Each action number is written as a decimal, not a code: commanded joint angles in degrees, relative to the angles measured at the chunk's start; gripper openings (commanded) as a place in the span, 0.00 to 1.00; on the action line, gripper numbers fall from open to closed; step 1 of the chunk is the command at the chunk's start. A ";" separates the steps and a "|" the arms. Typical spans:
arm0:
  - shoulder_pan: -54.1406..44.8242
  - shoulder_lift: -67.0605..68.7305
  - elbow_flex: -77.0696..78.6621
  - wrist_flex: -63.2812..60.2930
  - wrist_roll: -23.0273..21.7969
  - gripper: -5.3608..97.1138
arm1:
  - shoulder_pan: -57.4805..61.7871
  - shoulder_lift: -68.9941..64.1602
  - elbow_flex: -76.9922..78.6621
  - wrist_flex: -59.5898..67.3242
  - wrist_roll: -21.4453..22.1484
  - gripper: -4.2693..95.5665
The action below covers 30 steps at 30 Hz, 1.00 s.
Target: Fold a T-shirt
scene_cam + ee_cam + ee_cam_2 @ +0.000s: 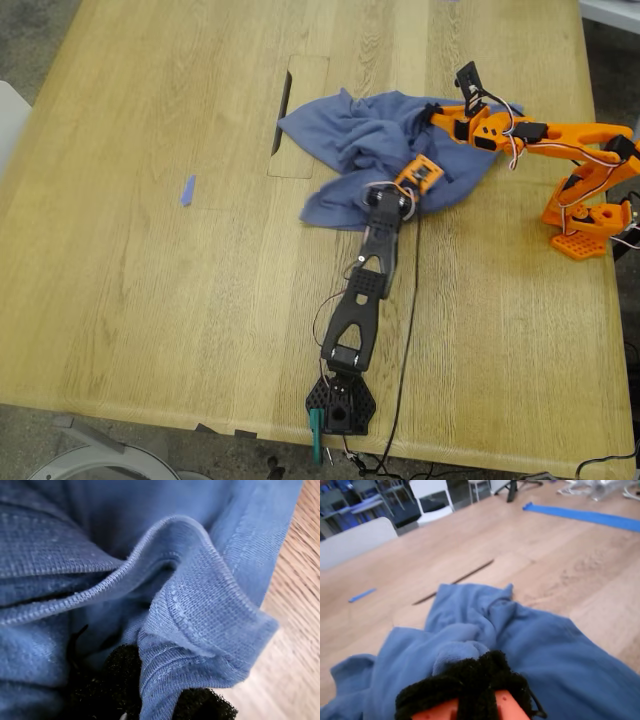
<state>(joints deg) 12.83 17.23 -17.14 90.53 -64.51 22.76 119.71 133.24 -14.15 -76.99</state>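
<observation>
T-shirt crumpled mid-table — bare wood on the sides away from the arms.

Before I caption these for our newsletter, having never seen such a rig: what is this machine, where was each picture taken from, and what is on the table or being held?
I am two small robot arms standing on a wooden table. One picture looks down from above; the other two come from cameras riding on my arms. A crumpled slate-blue T-shirt lies between the arms, with a scrap of blue tape off to the exterior view's left. My first end effector, on the black arm, pinches a fold of the T-shirt between padded tips. My second end effector, on the orange arm, sits at the T-shirt; whether it grips is unclear.
</observation>
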 commanded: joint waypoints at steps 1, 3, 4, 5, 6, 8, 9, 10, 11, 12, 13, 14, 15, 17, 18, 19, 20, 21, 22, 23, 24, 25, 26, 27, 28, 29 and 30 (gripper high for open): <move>-2.37 16.08 -1.76 1.93 -0.53 0.05 | -0.62 4.75 -5.36 0.00 0.09 0.04; -2.02 18.46 -1.76 2.37 -0.70 0.05 | -1.14 5.71 -6.33 -0.18 -0.09 0.04; -1.85 19.60 -1.76 2.55 -0.70 0.05 | -1.41 6.24 -6.77 -0.18 -0.18 0.04; -1.67 20.65 -1.76 2.64 -0.70 0.05 | -1.67 6.68 -7.29 -0.44 -0.26 0.04; -1.49 21.80 -1.76 2.99 -0.70 0.05 | -2.02 7.21 -7.73 -0.53 -0.35 0.04; -1.32 24.08 -1.76 3.25 -0.44 0.05 | -2.64 8.53 -8.53 -0.62 -0.44 0.04; -1.23 25.22 -1.76 3.34 -0.44 0.05 | -2.90 9.23 -8.79 -0.62 -0.44 0.04; -1.23 26.46 -1.76 3.52 -0.44 0.05 | -3.16 10.11 -8.88 -0.79 -0.44 0.04; -1.14 27.60 -1.76 3.52 -0.26 0.05 | -3.52 10.99 -8.96 -0.79 -0.44 0.04; -1.14 28.83 -1.76 3.69 -0.18 0.05 | -3.87 12.04 -8.96 -0.79 -0.53 0.04; -1.14 30.06 -1.76 3.87 -0.09 0.05 | -4.22 13.10 -8.96 -0.79 -0.62 0.04; -1.14 31.20 -1.76 3.96 0.18 0.05 | -4.57 14.06 -8.88 -0.79 -0.62 0.04; -1.05 32.34 -1.76 3.96 0.26 0.05 | -4.83 15.29 -8.79 -0.62 -0.70 0.04; -1.05 34.80 -1.76 3.96 0.35 0.05 | -5.45 17.31 -8.61 -0.53 -0.88 0.04; -1.05 35.86 -1.76 3.96 0.62 0.05 | -5.71 18.28 -8.61 -0.44 -0.97 0.04; -1.05 37.09 -1.76 3.96 0.62 0.05 | -5.89 19.07 -8.61 -0.70 -0.97 0.04; -1.05 38.23 -1.76 3.87 0.70 0.05 | -6.15 19.78 -8.88 -0.79 -0.97 0.04; -1.05 39.29 -1.76 3.60 0.97 0.05 | -6.42 20.39 -9.32 -0.70 -0.97 0.04; -1.05 40.25 -1.76 3.08 1.05 0.05 | -6.86 20.74 -9.76 -1.41 -0.97 0.04; -1.05 41.40 -1.76 2.72 1.05 0.05 | -7.38 20.92 -10.55 -1.76 -1.05 0.04; -1.05 42.45 -1.76 2.64 1.05 0.05 | -8.09 21.01 -11.60 -1.93 -1.14 0.04; -0.97 43.42 -1.76 2.46 0.97 0.05 | -8.88 20.92 -12.83 -2.11 -1.23 0.04; -0.97 44.38 -1.76 1.85 0.97 0.05 | -9.67 20.65 -14.33 -2.02 -1.32 0.04; -0.88 45.26 -1.76 1.41 0.88 0.05 | -10.37 20.21 -16.00 -1.93 -1.49 0.04; -0.70 46.14 -1.76 0.88 0.79 0.05 | -11.16 19.69 -17.93 -1.85 -1.58 0.04; -0.53 46.93 -1.76 0.18 0.79 0.05 | -11.87 19.16 -19.78 -1.05 -1.76 0.04; -0.26 47.72 -1.76 -0.53 0.53 0.05 | -12.57 18.54 -21.62 -0.88 -1.85 0.04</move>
<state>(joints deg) 12.57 52.21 -17.14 93.87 -63.90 11.60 136.93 119.36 -14.24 -78.40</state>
